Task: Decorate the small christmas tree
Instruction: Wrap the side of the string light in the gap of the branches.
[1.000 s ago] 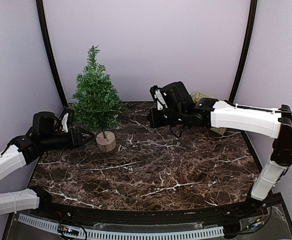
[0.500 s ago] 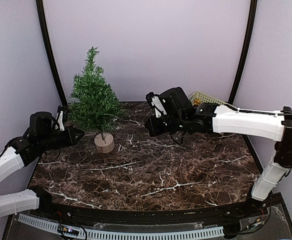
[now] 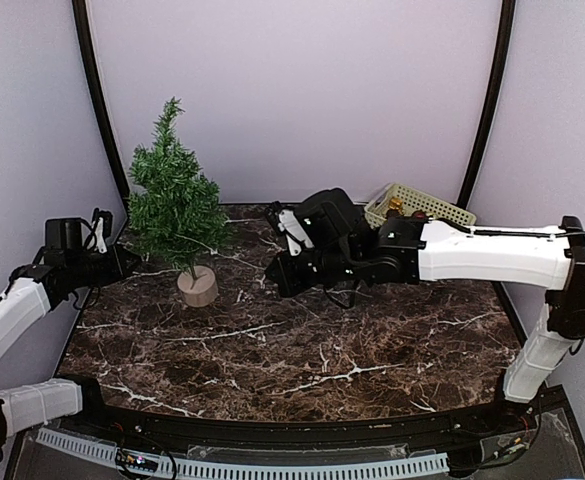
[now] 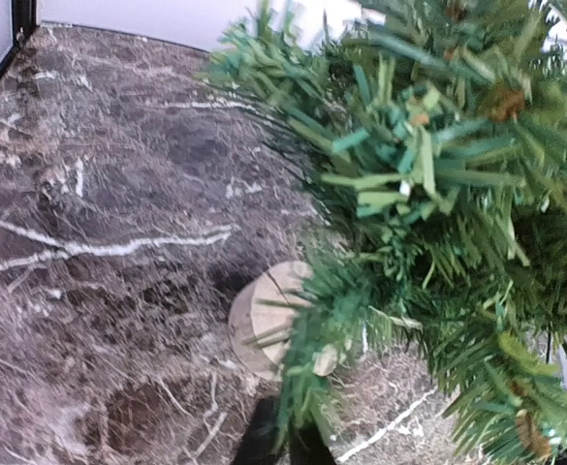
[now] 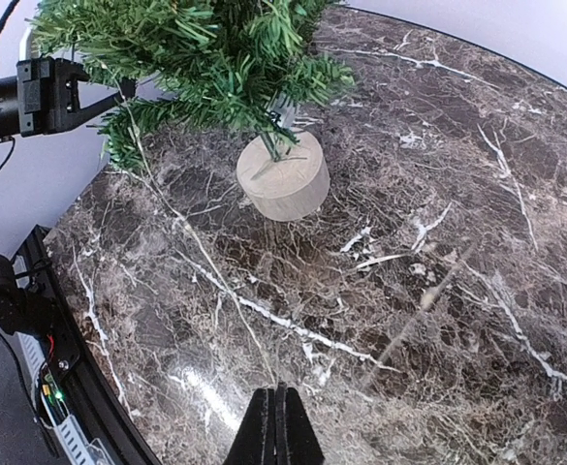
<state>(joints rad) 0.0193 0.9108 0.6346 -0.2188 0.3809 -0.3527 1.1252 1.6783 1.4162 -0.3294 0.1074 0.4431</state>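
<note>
Pulling leftward since a second ago, the left gripper was pressed together, seemingly pinching a low branch of the small christmas tree. The tree stood just right of it at the table's far-left, its top tilted left. The right gripper, closed on a thin string, lay farther off.

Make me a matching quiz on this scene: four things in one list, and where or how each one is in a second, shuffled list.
Things:
1. small christmas tree
2. basket
3. right gripper
4. left gripper

Places or states:
A. in the far right corner
B. shut on one of the tree's lower branches
C. on the far left, leaning
D. shut on a thin string, near the middle

Pairs: 1-C, 2-A, 3-D, 4-B
</note>
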